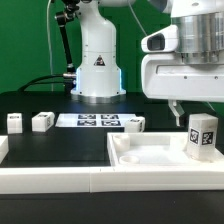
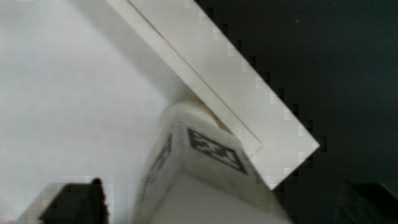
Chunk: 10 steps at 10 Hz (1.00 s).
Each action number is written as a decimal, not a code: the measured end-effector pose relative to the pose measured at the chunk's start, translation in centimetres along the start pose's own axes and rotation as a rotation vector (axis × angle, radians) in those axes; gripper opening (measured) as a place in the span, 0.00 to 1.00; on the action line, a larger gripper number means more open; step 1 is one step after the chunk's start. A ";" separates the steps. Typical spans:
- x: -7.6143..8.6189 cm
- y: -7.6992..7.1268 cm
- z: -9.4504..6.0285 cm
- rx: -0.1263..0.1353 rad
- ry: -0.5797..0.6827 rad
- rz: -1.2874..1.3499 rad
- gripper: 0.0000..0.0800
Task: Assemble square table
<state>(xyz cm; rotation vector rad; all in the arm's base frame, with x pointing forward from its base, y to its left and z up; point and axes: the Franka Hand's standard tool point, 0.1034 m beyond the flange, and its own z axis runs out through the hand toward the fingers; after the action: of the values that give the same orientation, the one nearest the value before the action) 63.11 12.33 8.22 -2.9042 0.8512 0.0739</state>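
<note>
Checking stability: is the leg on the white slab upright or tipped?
Upright. The leg stands on its end on the square tabletop, tagged face vertical, sides straight.

A flat green backdrop [image 1: 25, 40] fills the wall behind the scene in the exterior view. Below it lies the matt black table [image 1: 60, 150], edged along its near side by a long white rail [image 1: 50, 180]. The marker board [image 1: 97, 121] lies flat toward the back. Dark cables [image 1: 35, 87] trail at the exterior view's left. The light is soft and even.
</note>
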 end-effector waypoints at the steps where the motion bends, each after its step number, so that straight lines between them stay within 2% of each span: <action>1: 0.1 0.0 -0.2 -0.015 0.003 -0.111 0.81; 4: 0.3 0.0 -0.4 -0.035 0.016 -0.394 0.81; 10: 0.4 0.1 -0.3 -0.043 0.010 -0.799 0.81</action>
<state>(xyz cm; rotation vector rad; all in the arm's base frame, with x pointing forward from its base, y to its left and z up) 63.41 11.94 8.46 -3.0406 -0.3491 0.0044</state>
